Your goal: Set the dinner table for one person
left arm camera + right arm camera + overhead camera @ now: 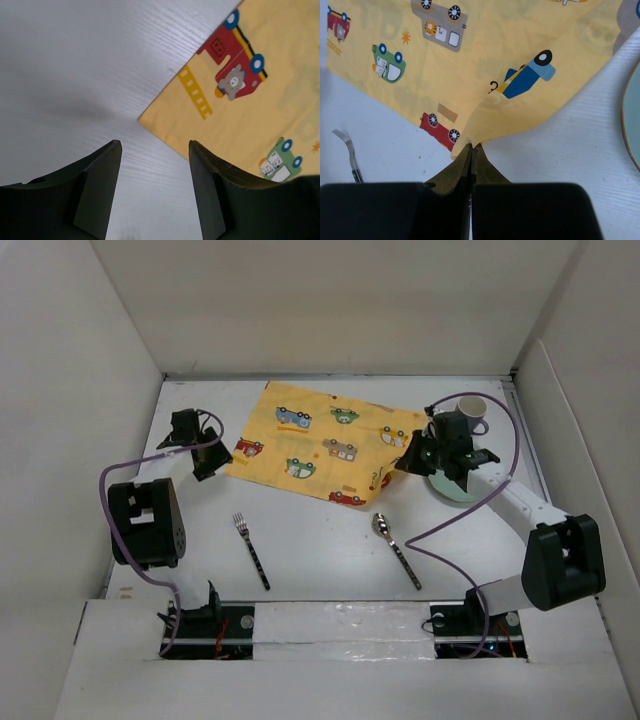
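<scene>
Below left end effector (155,150) lies the dinner table (75,60).

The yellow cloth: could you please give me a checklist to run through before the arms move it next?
1. Right gripper shut on the cloth edge: ok.
2. Left gripper holding the cloth's left corner: not ok; it is open, and the corner lies just beyond its tips.
3. Fork and spoon apart from the cloth: ok.
4. Plate apart from the cloth: ok in the right wrist view.
5. Cup standing clear of the right arm: cannot tell; the arm hides its base.
</scene>
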### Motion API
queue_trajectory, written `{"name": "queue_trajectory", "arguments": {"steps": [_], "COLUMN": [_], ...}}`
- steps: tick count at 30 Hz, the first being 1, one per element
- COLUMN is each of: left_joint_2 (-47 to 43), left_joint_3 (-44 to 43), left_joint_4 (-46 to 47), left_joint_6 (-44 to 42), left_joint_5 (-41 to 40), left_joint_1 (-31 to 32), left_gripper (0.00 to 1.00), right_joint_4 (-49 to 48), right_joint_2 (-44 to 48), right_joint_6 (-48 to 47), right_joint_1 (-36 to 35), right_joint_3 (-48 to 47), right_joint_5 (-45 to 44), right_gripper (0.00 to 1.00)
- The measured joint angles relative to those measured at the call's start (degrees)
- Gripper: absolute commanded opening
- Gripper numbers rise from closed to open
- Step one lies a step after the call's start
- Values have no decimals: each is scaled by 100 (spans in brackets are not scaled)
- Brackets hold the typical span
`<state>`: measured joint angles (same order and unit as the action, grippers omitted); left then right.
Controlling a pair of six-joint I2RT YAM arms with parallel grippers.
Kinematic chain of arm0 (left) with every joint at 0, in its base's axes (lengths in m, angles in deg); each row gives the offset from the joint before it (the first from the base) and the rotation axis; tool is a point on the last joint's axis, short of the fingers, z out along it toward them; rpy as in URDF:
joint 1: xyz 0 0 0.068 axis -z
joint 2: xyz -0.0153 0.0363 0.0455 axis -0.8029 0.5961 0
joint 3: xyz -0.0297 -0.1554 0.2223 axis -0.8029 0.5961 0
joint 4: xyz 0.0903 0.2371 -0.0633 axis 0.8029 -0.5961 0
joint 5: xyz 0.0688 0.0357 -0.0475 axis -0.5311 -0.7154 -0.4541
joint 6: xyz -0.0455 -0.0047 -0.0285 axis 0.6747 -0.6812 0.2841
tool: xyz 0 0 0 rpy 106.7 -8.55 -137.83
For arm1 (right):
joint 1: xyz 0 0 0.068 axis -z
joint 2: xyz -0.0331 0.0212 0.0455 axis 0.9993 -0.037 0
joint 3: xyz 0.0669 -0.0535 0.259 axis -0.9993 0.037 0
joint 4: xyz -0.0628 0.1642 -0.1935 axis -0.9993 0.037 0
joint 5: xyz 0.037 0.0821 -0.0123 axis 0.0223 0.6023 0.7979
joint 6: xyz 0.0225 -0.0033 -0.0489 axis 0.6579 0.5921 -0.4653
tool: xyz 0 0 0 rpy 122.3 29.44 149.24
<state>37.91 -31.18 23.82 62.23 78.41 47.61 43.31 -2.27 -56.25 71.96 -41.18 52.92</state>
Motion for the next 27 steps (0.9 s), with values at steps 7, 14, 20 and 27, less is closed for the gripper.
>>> {"name": "queue_trajectory", "arguments": {"steps": [7,14,20,27], "left_joint_2": [706,1019,1237,1388], "left_joint_3": [-332,-638,-824,-1106], "left_joint_4": [-223,-223,-247,-444], "left_joint_6": [-164,-254,-389,-431], "left_joint_5": [-809,-1399,-2105,-2291], "left_joint_1": [627,946,1147,1211], "left_gripper": [51,42,13,0], "right_joint_4": [-79,-140,-229,-254], "right_joint_2": [44,291,496,649], "right_joint_6": [0,26,160,175], "right_joint_1": [0,-55,-107,-109], "right_joint_3": [68,304,507,507], "right_joint_5": [175,219,280,282], "right_gripper": [0,0,0,0]}}
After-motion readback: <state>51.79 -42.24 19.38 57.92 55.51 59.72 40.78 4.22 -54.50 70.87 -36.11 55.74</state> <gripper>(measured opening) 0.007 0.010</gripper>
